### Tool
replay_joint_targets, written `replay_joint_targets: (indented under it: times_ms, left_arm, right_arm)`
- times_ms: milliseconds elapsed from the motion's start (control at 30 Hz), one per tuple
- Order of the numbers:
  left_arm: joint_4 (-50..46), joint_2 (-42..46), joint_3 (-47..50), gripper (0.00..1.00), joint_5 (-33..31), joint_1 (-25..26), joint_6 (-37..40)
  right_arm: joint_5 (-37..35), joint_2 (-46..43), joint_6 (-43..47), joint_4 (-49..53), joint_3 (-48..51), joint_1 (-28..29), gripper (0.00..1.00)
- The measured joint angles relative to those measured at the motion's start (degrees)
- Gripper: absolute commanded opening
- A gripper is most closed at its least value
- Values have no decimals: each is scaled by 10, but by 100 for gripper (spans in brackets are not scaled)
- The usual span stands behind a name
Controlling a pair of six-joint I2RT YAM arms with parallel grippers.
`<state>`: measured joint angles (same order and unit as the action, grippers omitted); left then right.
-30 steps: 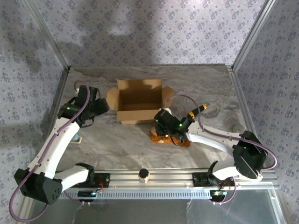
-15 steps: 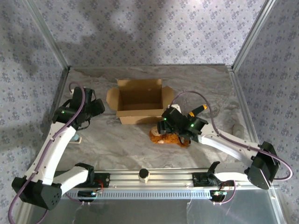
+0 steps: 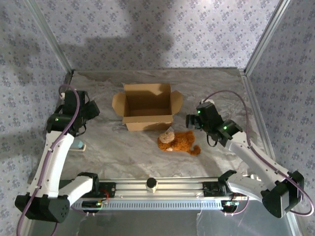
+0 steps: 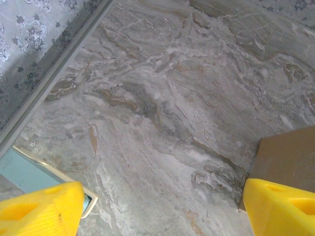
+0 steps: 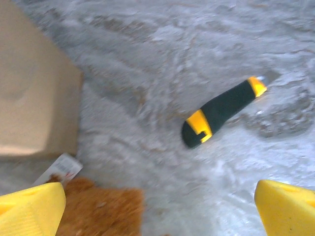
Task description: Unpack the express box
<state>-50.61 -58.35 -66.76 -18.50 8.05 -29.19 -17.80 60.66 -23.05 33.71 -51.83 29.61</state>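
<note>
The express box (image 3: 147, 105) stands open in the middle of the table, flaps spread, and I see nothing inside it. Its corner shows in the left wrist view (image 4: 290, 157), and its side in the right wrist view (image 5: 34, 93). A brown plush toy (image 3: 178, 142) lies on the table just in front of the box, its fur (image 5: 98, 209) and white tag (image 5: 61, 168) at the bottom left of the right wrist view. My left gripper (image 3: 91, 110) (image 4: 162, 211) hangs open to the left of the box over bare marble. My right gripper (image 3: 191, 121) (image 5: 160, 211) is open and empty, right of the box.
A black and yellow utility knife (image 5: 224, 112) lies on the marble right of the box. A pale blue card (image 3: 78, 145) (image 4: 19, 172) lies near the left arm. A small cylinder (image 3: 151, 183) stands on the front rail. Patterned walls and metal posts enclose the table.
My right gripper opened, left the plush toy on the table and drew back to the right. My left arm pulled away from the box's left flap toward the left wall.
</note>
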Motion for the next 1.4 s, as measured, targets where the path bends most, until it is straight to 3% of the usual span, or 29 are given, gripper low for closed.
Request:
replay_joint_targets:
  times_ms: [200, 267, 433, 700, 967, 1400]
  left_arm:
    - [46, -33, 31, 89, -27, -30, 7]
    - [61, -50, 47, 100, -38, -41, 9]
    - [103, -103, 75, 100, -63, -63, 9]
    - [259, -133, 172, 100, -78, -67, 66]
    - [538, -122, 345, 100, -49, -67, 172]
    - [811, -231, 407, 100, 39, -67, 249]
  right_arm:
    - [25, 37, 77, -66, 12, -118, 100]
    - [34, 59, 91, -83, 12, -151, 100]
    - [46, 86, 107, -143, 33, -203, 100]
    - [40, 132, 126, -233, 52, -231, 100]
    - [34, 154, 162, -374, 116, -249, 100]
    - [40, 219, 238, -575, 190, -263, 100]
